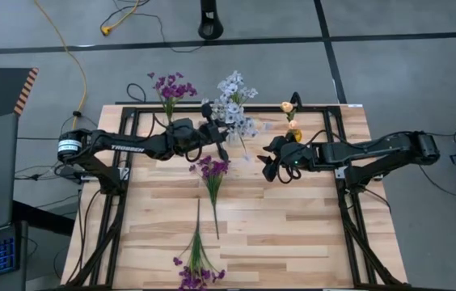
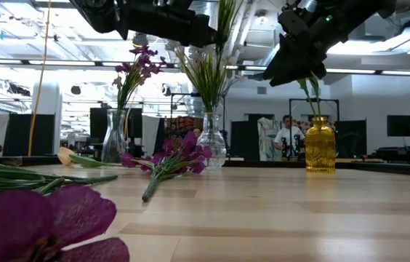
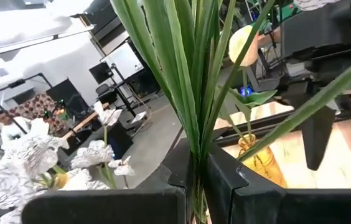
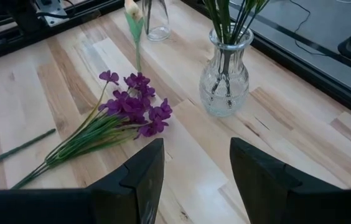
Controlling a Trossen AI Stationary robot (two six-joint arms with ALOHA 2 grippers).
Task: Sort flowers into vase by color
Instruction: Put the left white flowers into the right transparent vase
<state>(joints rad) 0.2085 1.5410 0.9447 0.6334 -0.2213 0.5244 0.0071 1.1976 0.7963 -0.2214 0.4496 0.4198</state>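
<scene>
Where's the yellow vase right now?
The yellow vase stands at the table's far edge on the right side in the high view, just behind the right gripper and right of the clear middle vase.

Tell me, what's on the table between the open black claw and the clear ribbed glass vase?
Only bare wood, in the right wrist view, lies between the right gripper and the clear ribbed glass vase.
</scene>
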